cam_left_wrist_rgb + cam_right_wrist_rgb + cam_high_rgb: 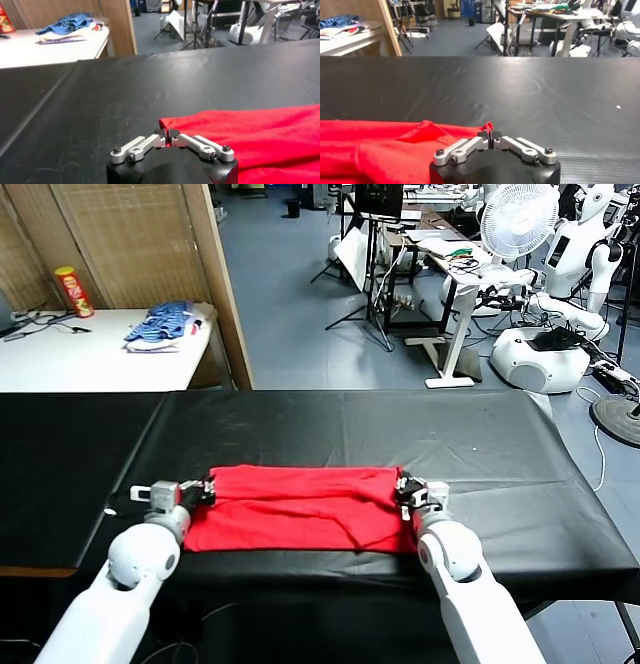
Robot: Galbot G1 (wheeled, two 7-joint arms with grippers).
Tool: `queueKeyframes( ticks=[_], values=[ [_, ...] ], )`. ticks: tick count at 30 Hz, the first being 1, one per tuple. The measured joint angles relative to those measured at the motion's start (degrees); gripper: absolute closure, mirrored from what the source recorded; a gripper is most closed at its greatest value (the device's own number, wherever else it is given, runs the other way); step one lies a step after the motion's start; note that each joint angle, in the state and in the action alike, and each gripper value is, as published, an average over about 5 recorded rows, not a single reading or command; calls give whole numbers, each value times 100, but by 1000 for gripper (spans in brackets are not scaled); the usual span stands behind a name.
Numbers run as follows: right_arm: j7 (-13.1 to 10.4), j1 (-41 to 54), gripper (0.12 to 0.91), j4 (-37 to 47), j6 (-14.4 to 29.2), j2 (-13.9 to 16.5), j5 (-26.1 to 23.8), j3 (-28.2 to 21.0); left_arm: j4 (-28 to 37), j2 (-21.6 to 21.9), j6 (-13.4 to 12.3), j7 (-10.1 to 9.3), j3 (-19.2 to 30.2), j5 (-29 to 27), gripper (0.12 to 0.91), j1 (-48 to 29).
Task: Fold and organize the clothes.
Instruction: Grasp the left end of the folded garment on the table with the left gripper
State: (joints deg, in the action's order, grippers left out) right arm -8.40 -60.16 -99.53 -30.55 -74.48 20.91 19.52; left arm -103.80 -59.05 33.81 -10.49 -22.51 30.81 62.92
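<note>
Item: red T-shirt [300, 509], lying as a wide band across the near middle of the black worktop [480, 444], reaching from 9 o'clock to 3 o'clock.

Left pincer [167, 134]: sitting at the band's 9 o'clock end, jaws pinching together on the cloth's far corner.

Right pincer [491, 135]: sitting at the 3 o'clock end, jaws likewise clamping on the far corner there.

Purpose, as judged: both far corners are being gripped so the edge travels evenly in a fold.
</note>
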Motion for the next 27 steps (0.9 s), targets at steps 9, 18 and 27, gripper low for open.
queueKeyframes(
  ticks=[9,18,27],
  values=[
    [68,-521,303,-806,-13,188,104,275,-198,133,32,-22,-202,201,401,136],
    [63,-876,227,-1384,-20,198,133,358,-547,24,214,-233,-528,980,233,473],
    [89,-946,227,-1511,-5,225,132,403,-539,-256,151,-234,-689,1090,232,856]
  ],
)
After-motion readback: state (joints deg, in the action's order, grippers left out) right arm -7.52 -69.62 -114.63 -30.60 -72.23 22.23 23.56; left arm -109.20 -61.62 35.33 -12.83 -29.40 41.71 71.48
